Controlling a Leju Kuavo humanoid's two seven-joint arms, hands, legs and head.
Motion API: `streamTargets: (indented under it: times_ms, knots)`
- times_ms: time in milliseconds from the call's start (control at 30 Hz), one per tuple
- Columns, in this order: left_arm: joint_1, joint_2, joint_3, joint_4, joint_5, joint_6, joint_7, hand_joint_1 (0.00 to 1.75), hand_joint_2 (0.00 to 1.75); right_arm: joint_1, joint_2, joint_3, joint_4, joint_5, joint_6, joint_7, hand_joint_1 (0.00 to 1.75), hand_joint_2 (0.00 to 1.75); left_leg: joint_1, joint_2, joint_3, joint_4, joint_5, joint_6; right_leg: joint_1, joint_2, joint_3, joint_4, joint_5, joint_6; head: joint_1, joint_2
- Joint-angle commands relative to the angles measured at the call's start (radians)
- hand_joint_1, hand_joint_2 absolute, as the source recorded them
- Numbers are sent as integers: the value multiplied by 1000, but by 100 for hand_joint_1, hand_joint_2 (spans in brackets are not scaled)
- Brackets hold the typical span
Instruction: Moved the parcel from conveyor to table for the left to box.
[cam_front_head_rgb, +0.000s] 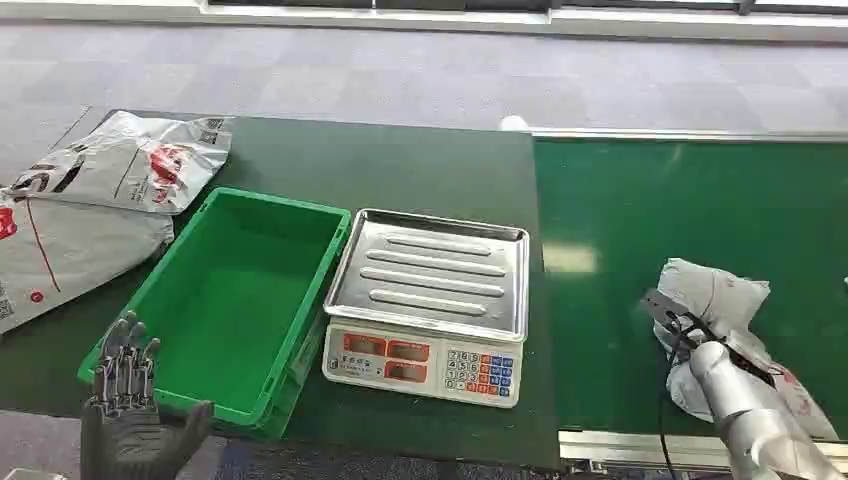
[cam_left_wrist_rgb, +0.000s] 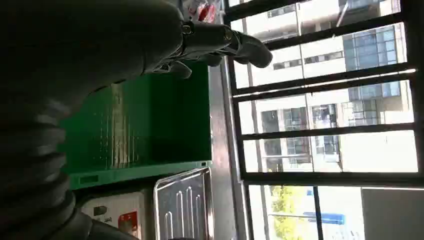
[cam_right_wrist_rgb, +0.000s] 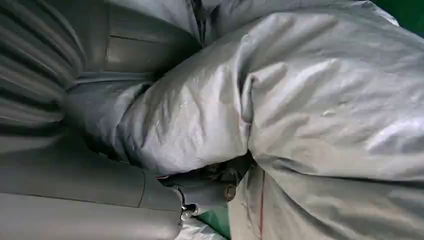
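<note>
Head view, lower right: right hand (cam_front_head_rgb: 690, 335) clamped on grey parcel (cam_front_head_rgb: 715, 295) on conveyor (cam_front_head_rgb: 620, 230). Lower left: left hand (cam_front_head_rgb: 128, 400), fingers apart, empty, beside green box (cam_front_head_rgb: 235, 300).

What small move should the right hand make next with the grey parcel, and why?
Probably lift the grey parcel slightly off the conveyor belt. The right hand already wraps its thumb and fingers around the crumpled bag, which still lies on the belt, right of the scale, while the left hand waits, fingers spread, by the green crate.
</note>
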Motion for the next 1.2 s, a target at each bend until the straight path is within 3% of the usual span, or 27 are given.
streamTargets:
  times_ms: [33, 67, 167, 267, 333, 467, 567, 600, 767, 833, 867, 1000, 1067, 1200]
  knots:
    - [53, -73, 97, -54, -17, -21, 1, 0, 175, -59, 103, 9, -63, -152, -411, -140, 175, 175, 0, 7, -1, 0, 0, 0, 0, 7, -3, 0, 2, -1, 0, 0]
    - [57, -82, 105, -60, -19, -35, 0, 0, 175, -45, 114, 3, -132, -218, -485, -230, 175, 175, 0, 8, -3, 0, 0, 0, 1, 8, -3, 0, 3, -1, 0, 0]
    - [58, -86, 106, -57, -21, -47, -1, 0, 175, -28, 109, 25, -180, -234, -463, -214, 175, 175, -1, 10, -13, 0, 1, 0, -1, 10, -9, 1, 4, -1, 0, 0]
    - [55, -90, 111, -54, -26, -57, -5, 0, 175, -12, 100, 45, -194, -262, -462, -206, 175, 175, -1, 5, -5, -2, 2, 0, 0, 5, -7, -1, 3, -1, 0, 0]
    - [53, -93, 114, -46, -29, -76, -16, 0, 175, 15, 101, 61, -277, -386, -630, -386, 175, 175, -1, 3, -4, -1, 2, 0, 0, 4, -6, -1, 3, 0, 0, 0]
    - [42, -51, 66, -7, -27, -53, -49, 0, 175, 145, 117, 171, -717, -622, -782, -566, 175, 175, -2, 1, -9, 0, 2, 1, -1, 2, -10, 1, 2, 0, 0, 0]
    - [25, -1, 15, 21, -13, 5, -66, 0, 175, 168, 142, 311, -920, -679, -829, -630, 175, 175, -2, 2, -11, -1, 2, 1, -2, 3, -13, 2, 2, 0, 0, 0]
    - [19, 22, -9, 30, -4, 34, -70, 0, 175, 161, 149, 380, -965, -664, -830, -607, 175, 175, -2, 4, -10, -1, 2, 0, -2, 4, -13, 2, 3, 0, 0, 0]
    - [-31, 118, -126, 84, 14, 152, -99, 0, 175, -33, 288, 731, -864, -563, -644, -534, 175, 175, -2, 11, -9, -2, 2, -1, -1, 12, -15, 2, 4, -1, 0, 0]
    - [-49, 146, -154, 102, 21, 185, -104, 0, 175, -100, 355, 805, -791, -538, -583, -493, 175, 175, -1, 23, -11, -5, 3, -3, 0, 24, -17, 2, 7, -3, 0, 0]
    - [-58, 163, -167, 110, 26, 202, -106, 0, 175, -136, 385, 840, -748, -529, -528, -457, 175, 175, -2, 18, -13, -3, 1, -3, 0, 19, -14, 3, 4, -2, 0, 0]
    - [-76, 202, -175, 122, 54, 227, -104, 0, 175, -201, 431, 896, -667, -520, -382, -356, 175, 175, 2, 21, -7, -7, 6, -8, 4, 22, -18, 1, 9, -8, 0, 0]
    - [-79, 214, -178, 118, 67, 236, -96, 0, 175, -234, 444, 918, -590, -534, -290, -298, 175, 175, 2, 9, -9, -3, 8, -7, 5, 9, -17, 3, 7, -7, 0, 0]
    - [-66, 207, -177, 106, 68, 243, -80, 0, 175, -261, 472, 928, -474, -527, -188, -202, 175, 175, 4, 5, -10, -4, 9, -8, 6, 6, -15, 2, 7, -7, 0, 0]
